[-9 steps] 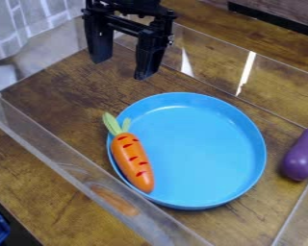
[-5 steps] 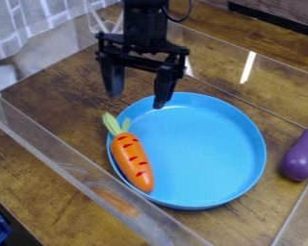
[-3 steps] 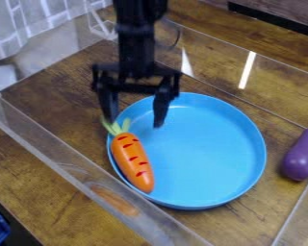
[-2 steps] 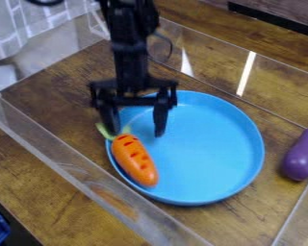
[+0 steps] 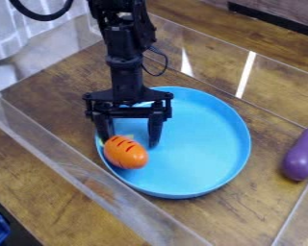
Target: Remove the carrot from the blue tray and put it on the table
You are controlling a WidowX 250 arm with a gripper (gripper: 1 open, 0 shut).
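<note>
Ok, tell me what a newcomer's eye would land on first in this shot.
First the bright blue tray, round and vivid in the middle of the brown wood-grain table. Next the black end effector, pointing straight down with its jaws open over the tray's left part, right above the orange carrot lying by the tray's left rim. Last, a purple eggplant-like toy sits on the table at the right edge.

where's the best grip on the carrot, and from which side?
Grip the carrot across its orange body, coming straight down from above. It lies low at the near-left rim of the blue tray, so a side approach would likely hit the rim. The gripper hangs open just above it, pointing down, jaws either side.
</note>
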